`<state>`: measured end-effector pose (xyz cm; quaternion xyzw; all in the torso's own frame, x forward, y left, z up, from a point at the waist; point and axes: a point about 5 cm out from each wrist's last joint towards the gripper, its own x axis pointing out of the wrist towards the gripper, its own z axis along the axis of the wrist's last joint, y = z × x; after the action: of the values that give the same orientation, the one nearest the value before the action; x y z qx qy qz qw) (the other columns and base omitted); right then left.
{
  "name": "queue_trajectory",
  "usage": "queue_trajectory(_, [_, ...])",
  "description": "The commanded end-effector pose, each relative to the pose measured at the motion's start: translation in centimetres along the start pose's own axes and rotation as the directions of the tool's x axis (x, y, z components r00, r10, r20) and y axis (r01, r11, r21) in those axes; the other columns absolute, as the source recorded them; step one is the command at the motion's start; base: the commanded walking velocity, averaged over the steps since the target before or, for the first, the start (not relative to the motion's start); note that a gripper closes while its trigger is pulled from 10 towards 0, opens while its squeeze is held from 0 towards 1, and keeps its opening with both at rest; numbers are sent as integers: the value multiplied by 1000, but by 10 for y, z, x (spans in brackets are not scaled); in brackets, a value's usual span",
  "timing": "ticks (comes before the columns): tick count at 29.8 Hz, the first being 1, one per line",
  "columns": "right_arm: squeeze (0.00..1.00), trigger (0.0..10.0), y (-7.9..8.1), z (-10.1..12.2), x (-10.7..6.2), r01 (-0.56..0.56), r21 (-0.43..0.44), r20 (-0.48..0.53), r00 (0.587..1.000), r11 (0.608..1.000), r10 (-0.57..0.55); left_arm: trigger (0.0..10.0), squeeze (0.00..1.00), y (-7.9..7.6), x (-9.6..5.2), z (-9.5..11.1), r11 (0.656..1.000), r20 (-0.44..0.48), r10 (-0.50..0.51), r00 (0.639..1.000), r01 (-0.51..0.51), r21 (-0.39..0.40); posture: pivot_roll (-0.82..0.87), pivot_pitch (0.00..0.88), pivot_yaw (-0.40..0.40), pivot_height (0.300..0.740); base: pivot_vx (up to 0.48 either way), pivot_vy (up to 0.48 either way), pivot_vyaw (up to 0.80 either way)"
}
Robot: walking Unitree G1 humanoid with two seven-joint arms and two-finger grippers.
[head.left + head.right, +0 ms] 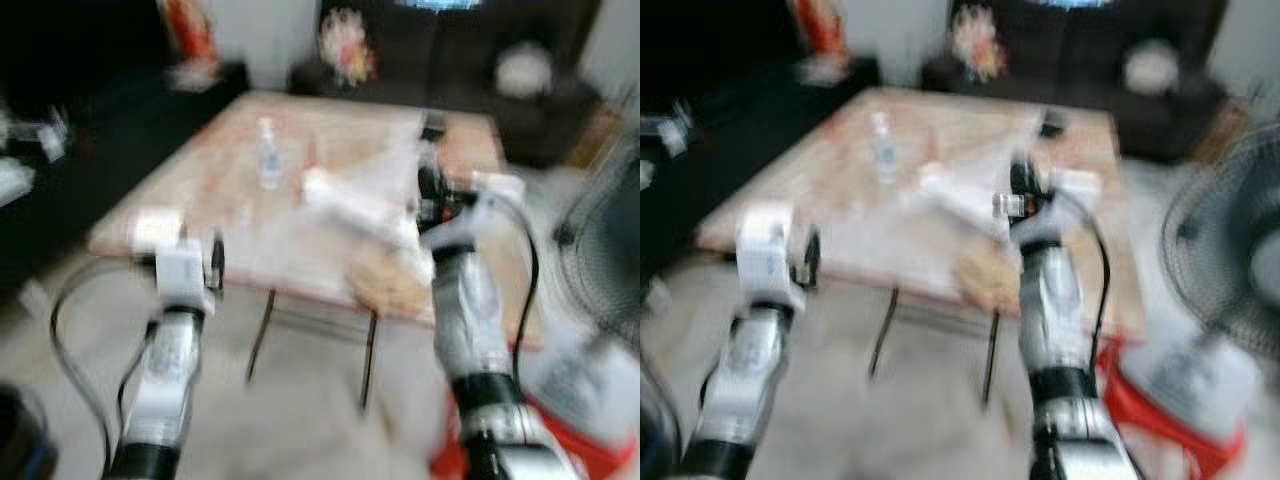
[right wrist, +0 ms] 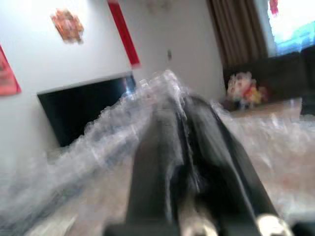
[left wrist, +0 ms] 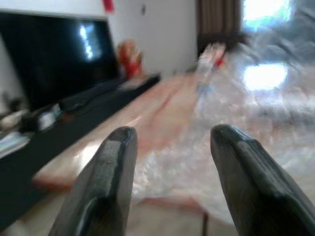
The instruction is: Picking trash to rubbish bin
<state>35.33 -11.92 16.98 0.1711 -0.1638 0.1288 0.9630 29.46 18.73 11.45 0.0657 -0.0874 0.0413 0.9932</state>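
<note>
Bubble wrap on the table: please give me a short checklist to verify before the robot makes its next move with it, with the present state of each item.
1. Right gripper holds the bubble wrap: ok, jaws closed with wrap pinched between them.
2. Left gripper free: ok, jaws open, nothing between them, wrap just ahead.
3. Wrap clear of the bottle: cannot tell, the eye views are blurred.
4. Bin location: cannot tell; a red object sits low at the robot's right, too blurred to identify.
5. Camera steady: not ok, both eye views are smeared.
6. Fan out of the right arm's way: cannot tell.
</note>
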Motion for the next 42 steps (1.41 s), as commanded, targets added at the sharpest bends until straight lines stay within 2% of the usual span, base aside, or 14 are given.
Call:
queue_trajectory(1, [0, 10000, -3, 2, 0, 7, -14, -3, 1000, 1000, -7, 10000, 0, 0, 10, 13, 1000, 51, -12, 999, 11, 19, 89, 0, 37, 740, 0, 0, 0])
queue_trajectory(11, [0, 10000, -26, -21, -25, 80, -36, -104, 991, 996, -83, 10000, 0, 5, 4, -5, 999, -12, -7, 1000, 8, 32, 84, 0, 36, 740, 0, 0, 0])
queue_trajectory(13, [0, 10000, -44, -45, -51, 137, -70, -213, 966, 988, -149, 10000, 0, 10, -6, -28, 1000, -107, 5, 994, -3, 14, 82, 0, 35, 740, 0, 0, 0])
queue_trajectory(18, [0, 10000, -60, -69, -81, 197, -105, -334, 916, 975, -221, 10000, 0, 14, -21, -54, 1000, -214, 13, 977, -11, 12, 77, 0, 35, 740, 0, 0, 0])
queue_trajectory(21, [0, 10000, -74, -90, -115, 246, -143, -449, 847, 959, -285, 10000, 0, 19, -43, -82, 1000, -336, 30, 941, -30, 8, 72, 0, 37, 740, 0, 0, 0])
queue_trajectory(24, [0, 10000, -79, -98, -131, 267, -159, -497, 810, 951, -311, 10000, 0, 22, -55, -95, 999, -395, 41, 918, -40, 10, 71, 0, 38, 740, 0, 0, 0])
queue_trajectory(26, [0, 10000, -82, -108, -146, 283, -173, -556, 763, 943, -330, 10000, 0, 26, -68, -111, 999, -478, 47, 877, -53, 2, 67, 0, 40, 740, 0, 0, 0])
queue_trajectory(30, [0, 10000, -83, -117, -157, 294, -181, -605, 719, 939, -342, 10000, 0, 28, -77, -122, 997, -536, 54, 843, -72, -14, 63, 0, 44, 740, 0, 0, 0])
queue_trajectory(33, [0, 10000, -83, -118, -158, 296, -179, -610, 714, 938, -342, 10000, 0, 28, -78, -123, 997, -541, 56, 839, -76, -16, 63, 0, 44, 740, 0, 0, 0])
queue_trajectory(34, [0, 10000, -84, -122, -166, 310, -190, -640, 680, 932, -357, 10000, 0, 29, -81, -128, 997, -565, 57, 823, -81, -16, 60, 0, 45, 740, 0, 0, 0])
queue_trajectory(35, [0, 10000, -86, -133, -188, 345, -219, -720, 574, 913, -390, 10000, 0, 29, -92, -140, 996, -635, 59, 770, -87, -13, 66, 0, 45, 740, 0, 0, 0])
queue_trajectory(37, [0, 10000, -86, -141, -209, 372, -239, -771, 489, 897, -408, 10000, 0, 30, -105, -150, 995, -702, 72, 709, -100, 1, 67, 0, 56, 740, 0, 0, 0])
queue_trajectory(40, [0, 10000, -85, -144, -218, 381, -243, -792, 454, 892, -409, 10000, 0, 32, -112, -154, 994, -730, 81, 679, -112, 7, 60, 0, 63, 740, 0, 0, 263])
queue_trajectory(42, [0, 10000, -83, -148, -231, 380, -265, -815, 403, 886, -416, 10000, 0, 33, -119, -158, 994, -751, 78, 655, -110, 8, 60, 0, 70, 740, 0, 0, 788])
